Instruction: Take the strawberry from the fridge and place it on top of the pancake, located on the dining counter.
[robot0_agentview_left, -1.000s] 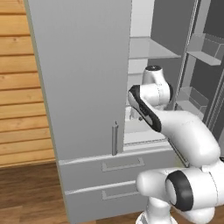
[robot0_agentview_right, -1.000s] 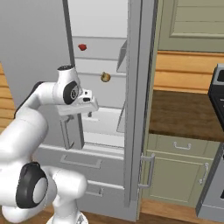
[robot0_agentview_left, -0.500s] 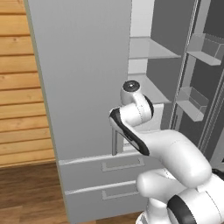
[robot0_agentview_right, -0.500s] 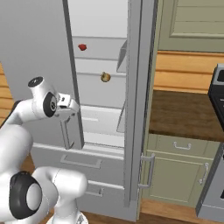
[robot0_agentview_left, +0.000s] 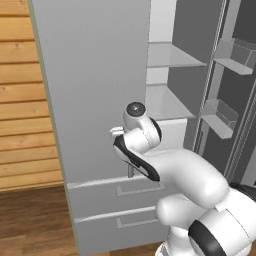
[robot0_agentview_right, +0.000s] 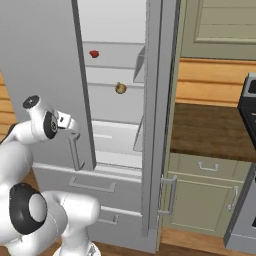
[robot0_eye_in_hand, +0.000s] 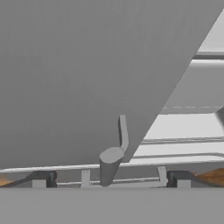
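Writing, brands, labels: none legible anywhere.

Fridge (robot0_agentview_right: 45, 60): tall, light grey, two doors. Right door swung wide open; left door closed or nearly so, its vertical bar handle (robot0_eye_in_hand: 123, 131) seen close up in hand view, running down from a round end cap. Two drawers (robot0_agentview_left: 120, 190) below, each with a horizontal pull.

Strawberry (robot0_agentview_right: 94, 53): tiny, red, lying on an upper white inner shelf, visible in right base view through the gap between the doors. Hidden behind the left door in left base view.

Brown fruit (robot0_agentview_right: 120, 88): round, yellowish-brown, stemmed, one shelf lower than strawberry and slightly to its right. Right base view alone.

Tool (robot0_eye_in_hand: 109, 178): jaws spread wide, dark fingertips (robot0_eye_in_hand: 43, 178) far apart at both lower corners of hand view, nothing between them but the handle's lower end, untouched. In right base view, at (robot0_agentview_right: 70, 125), low against the left door's outer face by the handle. Holding nothing.

Strawberry relative to tool: well above, further inside the fridge, on the far side of the left door; well apart.

Left base view: door bins (robot0_agentview_left: 220, 112) inside the open right door, bare white shelves (robot0_agentview_left: 170, 55), wood-plank wall (robot0_agentview_left: 22, 100) at left, wooden floor.

Right base view alone: dark brown worktop (robot0_agentview_right: 210, 130) over green cabinets (robot0_agentview_right: 205, 195), upper green cabinet, edge of a stove at far right.
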